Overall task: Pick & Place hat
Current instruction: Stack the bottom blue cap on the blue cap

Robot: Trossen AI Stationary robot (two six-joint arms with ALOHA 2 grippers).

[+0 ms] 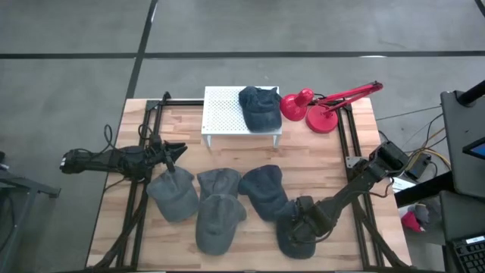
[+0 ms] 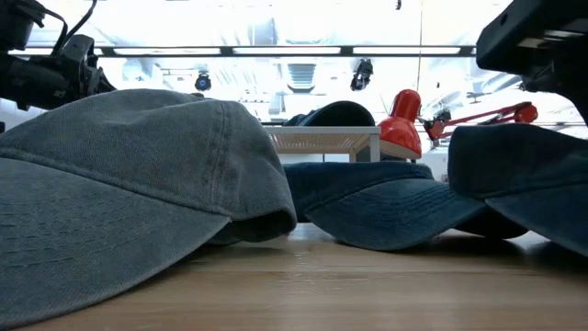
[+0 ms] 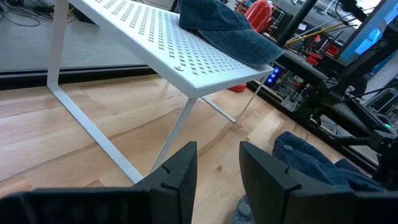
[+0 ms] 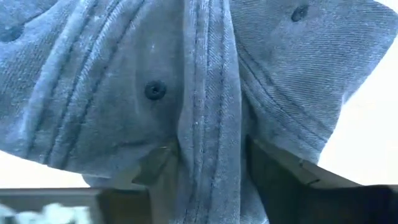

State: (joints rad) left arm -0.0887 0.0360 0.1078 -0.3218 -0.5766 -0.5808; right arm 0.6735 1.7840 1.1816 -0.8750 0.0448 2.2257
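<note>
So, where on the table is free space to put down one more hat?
The white rack is bare left of the hat on it. Bare wood lies between rack and hat cluster, and right of it. The front middle is crowded: five hats, the right hand on one.

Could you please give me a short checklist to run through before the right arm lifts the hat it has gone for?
1. Right hand placed on the dark hat at the table's near right: ok.
2. Fold of the hat's fabric between the right hand's fingers, per the right wrist view: ok.
3. Grip fully closed and firm: not yet fully closed; whether firm, cannot tell.
4. Room on the white perforated shelf beside the hat already there: ok, its left part is bare.
5. Left hand out of the way, at the table's left, holding nothing: ok.
6. Neighbouring hat free of the one being gripped: cannot tell, they lie very close.
</note>
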